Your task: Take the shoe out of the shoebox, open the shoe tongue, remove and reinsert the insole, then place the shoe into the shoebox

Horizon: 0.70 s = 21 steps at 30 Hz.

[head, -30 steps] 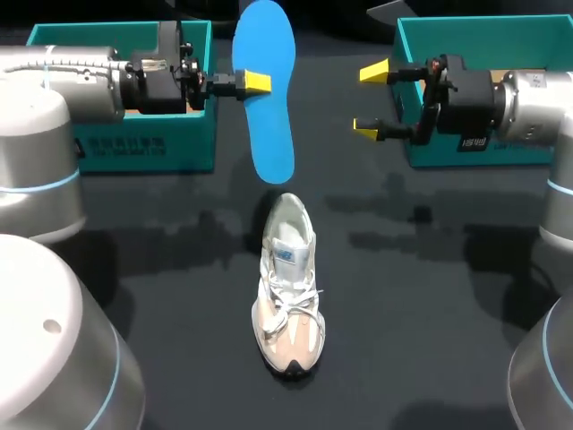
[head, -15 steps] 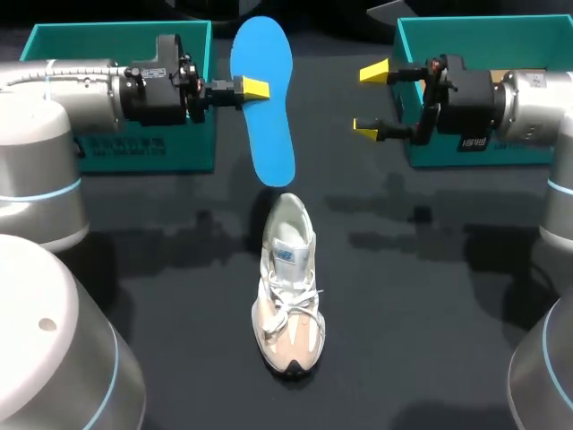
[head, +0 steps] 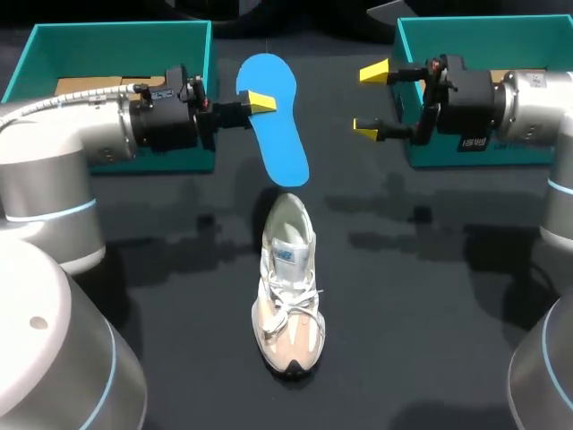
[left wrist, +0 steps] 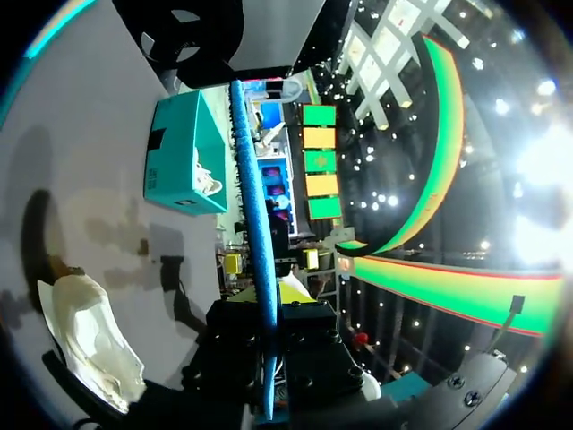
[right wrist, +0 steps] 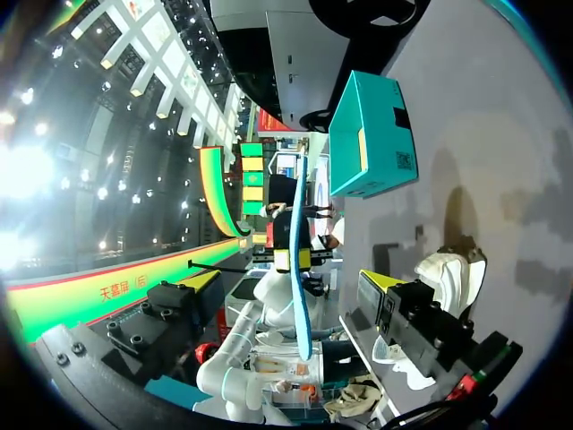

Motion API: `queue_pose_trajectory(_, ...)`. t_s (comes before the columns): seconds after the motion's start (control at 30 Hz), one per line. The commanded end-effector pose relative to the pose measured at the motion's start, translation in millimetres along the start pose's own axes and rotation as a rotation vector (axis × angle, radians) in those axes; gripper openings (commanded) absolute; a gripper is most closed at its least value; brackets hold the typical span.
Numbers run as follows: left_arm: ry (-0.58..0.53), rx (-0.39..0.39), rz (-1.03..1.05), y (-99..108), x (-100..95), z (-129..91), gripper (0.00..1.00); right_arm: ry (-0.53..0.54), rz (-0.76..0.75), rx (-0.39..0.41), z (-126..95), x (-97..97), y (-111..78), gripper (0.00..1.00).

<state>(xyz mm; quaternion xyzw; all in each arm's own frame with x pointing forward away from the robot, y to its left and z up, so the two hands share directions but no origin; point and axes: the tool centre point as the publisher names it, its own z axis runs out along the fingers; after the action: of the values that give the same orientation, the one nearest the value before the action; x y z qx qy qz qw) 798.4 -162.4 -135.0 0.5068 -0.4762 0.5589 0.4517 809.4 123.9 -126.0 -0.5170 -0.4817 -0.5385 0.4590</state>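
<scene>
A blue insole (head: 277, 125) hangs in the air above the table, its lower end just behind the heel of the shoe. My left gripper (head: 260, 101) is shut on the insole's edge near its upper half. In the left wrist view the insole (left wrist: 255, 206) shows edge-on between the fingers. The white and beige shoe (head: 288, 282) lies on the black table, toe toward the front edge, laces tied. My right gripper (head: 372, 98) hovers open and empty to the right of the insole, its fingertips (right wrist: 380, 279) wide apart. The shoe (right wrist: 452, 269) lies lower and to the left of it.
Two teal shoeboxes stand at the back: one at the left (head: 192, 36) behind my left arm, one at the right (head: 466, 27) behind my right arm. In the left wrist view the right box (left wrist: 183, 157) lies beyond the insole. Bare black tabletop surrounds the shoe.
My left arm has brought the insole down and nearer, tilting its lower end to the right, toward the shoe's heel. The right arm and the shoe have stayed still.
</scene>
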Motion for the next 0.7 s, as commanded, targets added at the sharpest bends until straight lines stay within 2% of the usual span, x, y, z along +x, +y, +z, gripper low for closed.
queue_pose_trajectory(0.03, -0.008, 0.017, -0.014, 3, -3.4, 3, 0.00, -0.002, 0.001, -0.001, 1, -0.1, -0.5, 1.00)
queue_pose_trajectory(0.33, -0.026, 0.008, -0.051, 10, -15.2, 9, 0.00, -0.010, -0.014, -0.001, 1, -0.6, -0.9, 1.00)
queue_pose_trajectory(0.5, -0.029, 0.003, -0.063, 12, -19.5, 14, 0.00, -0.101, -0.070, -0.001, 0, 6.4, -7.4, 1.00)
queue_pose_trajectory(0.7, -0.030, 0.004, -0.065, 13, -21.0, 15, 0.00, -0.243, -0.100, 0.023, 0, 24.1, -13.5, 1.00)
